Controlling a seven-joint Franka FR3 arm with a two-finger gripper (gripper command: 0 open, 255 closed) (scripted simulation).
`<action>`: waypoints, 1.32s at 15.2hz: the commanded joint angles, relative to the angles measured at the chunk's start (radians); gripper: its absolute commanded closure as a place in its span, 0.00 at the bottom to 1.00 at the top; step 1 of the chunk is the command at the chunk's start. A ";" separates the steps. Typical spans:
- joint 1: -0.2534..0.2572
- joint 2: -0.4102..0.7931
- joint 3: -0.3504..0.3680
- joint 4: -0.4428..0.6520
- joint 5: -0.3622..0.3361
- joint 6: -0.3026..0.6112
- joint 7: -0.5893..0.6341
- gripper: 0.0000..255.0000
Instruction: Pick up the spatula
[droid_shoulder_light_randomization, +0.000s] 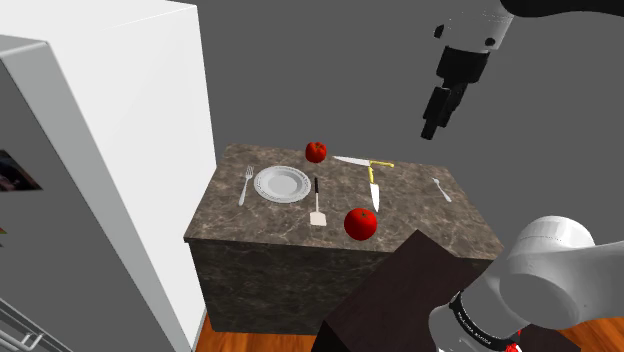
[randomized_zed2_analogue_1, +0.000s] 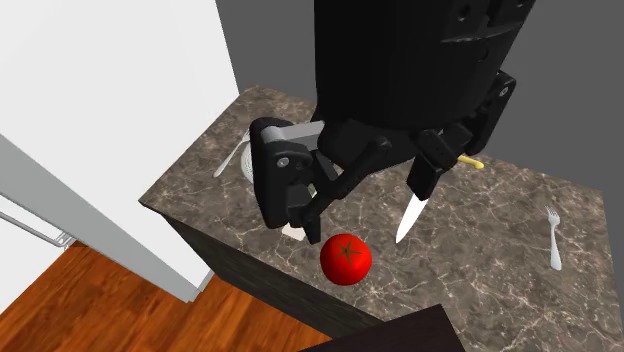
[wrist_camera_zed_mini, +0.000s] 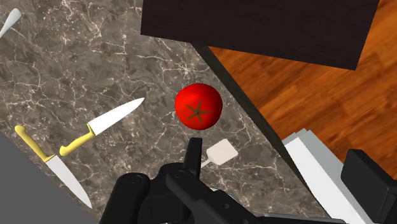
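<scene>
The spatula (droid_shoulder_light_randomization: 317, 202) lies on the marble counter (droid_shoulder_light_randomization: 420, 215) with its thin black handle pointing toward the back and its white blade toward the front edge. It sits between a white plate (droid_shoulder_light_randomization: 282, 184) and a red tomato (droid_shoulder_light_randomization: 360, 223). In the wrist view the white blade (wrist_camera_zed_mini: 221, 153) shows just below the tomato (wrist_camera_zed_mini: 198, 106), and the hand hides the handle. My gripper (droid_shoulder_light_randomization: 431, 128) hangs high above the counter's right half, well clear of the spatula. Its fingers stand apart with nothing between them (randomized_zed2_analogue_1: 365, 210).
Two yellow-handled knives (droid_shoulder_light_randomization: 375, 185) lie right of the spatula. A second tomato (droid_shoulder_light_randomization: 316, 152) sits at the back, one fork (droid_shoulder_light_randomization: 245, 185) is left of the plate and another fork (droid_shoulder_light_randomization: 441, 189) is far right. A white fridge (droid_shoulder_light_randomization: 100, 150) flanks the counter; the dark stand (droid_shoulder_light_randomization: 400, 290) is in front.
</scene>
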 joint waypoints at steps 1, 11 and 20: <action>0.000 0.000 0.000 0.000 0.000 0.000 0.000 0.00; -0.040 0.155 0.068 -0.193 0.044 0.376 0.213 0.00; -0.081 0.427 0.121 -0.236 0.050 0.716 0.402 0.00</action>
